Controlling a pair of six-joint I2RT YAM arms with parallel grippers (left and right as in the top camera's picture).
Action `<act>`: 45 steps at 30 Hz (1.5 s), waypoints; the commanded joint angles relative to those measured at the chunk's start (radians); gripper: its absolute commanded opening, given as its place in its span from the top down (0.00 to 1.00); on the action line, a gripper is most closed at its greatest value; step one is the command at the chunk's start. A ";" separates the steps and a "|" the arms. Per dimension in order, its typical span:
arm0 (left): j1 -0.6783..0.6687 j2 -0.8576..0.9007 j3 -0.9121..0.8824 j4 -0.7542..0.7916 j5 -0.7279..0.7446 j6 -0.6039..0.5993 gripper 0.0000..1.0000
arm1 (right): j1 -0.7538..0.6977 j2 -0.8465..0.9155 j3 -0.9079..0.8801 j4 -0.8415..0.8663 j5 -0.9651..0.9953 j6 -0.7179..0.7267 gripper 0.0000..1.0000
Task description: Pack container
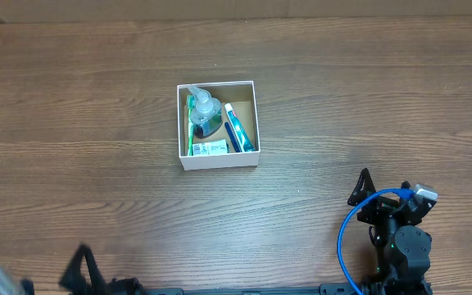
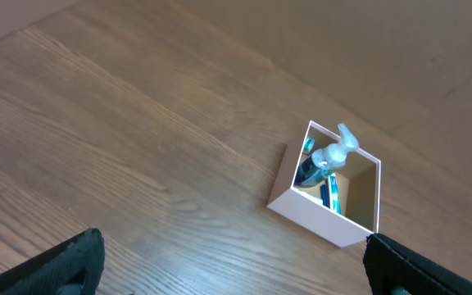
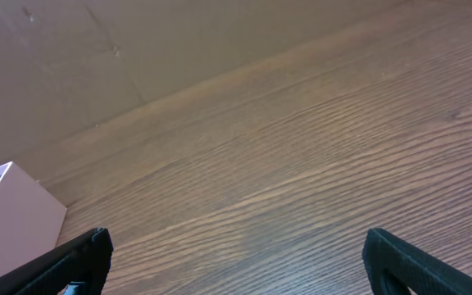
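The container (image 1: 218,160), a small white-walled box with a brown inside, sits on the table near the middle. In it lie a clear pump bottle with green liquid (image 1: 204,114), a green toothbrush (image 1: 190,127), a blue and white toothpaste tube (image 1: 238,128) and a small white packet (image 1: 210,148). The box also shows in the left wrist view (image 2: 306,211), and its corner shows in the right wrist view (image 3: 11,217). My left gripper (image 2: 236,274) is open and empty at the front left. My right gripper (image 3: 236,262) is open and empty at the front right, well apart from the box.
The wooden table (image 1: 367,98) runs to a cardboard wall at the back (image 3: 138,41). A blue cable (image 1: 349,238) loops beside the right arm at the front right.
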 commanded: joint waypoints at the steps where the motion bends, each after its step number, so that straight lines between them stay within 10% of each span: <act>1: 0.004 -0.055 -0.009 -0.045 -0.027 0.020 0.00 | -0.006 -0.007 -0.006 0.003 -0.005 0.005 0.00; 13: 0.004 -0.224 -0.227 0.050 -0.020 0.031 0.00 | -0.006 -0.007 -0.006 0.003 -0.005 0.005 0.00; 31: 0.004 -0.181 -1.082 1.080 0.166 0.064 0.00 | -0.006 -0.007 -0.006 0.003 -0.005 0.005 0.00; 45: 0.004 -0.091 -1.234 1.201 0.150 -0.024 0.00 | -0.006 -0.007 -0.006 0.003 -0.005 0.005 0.00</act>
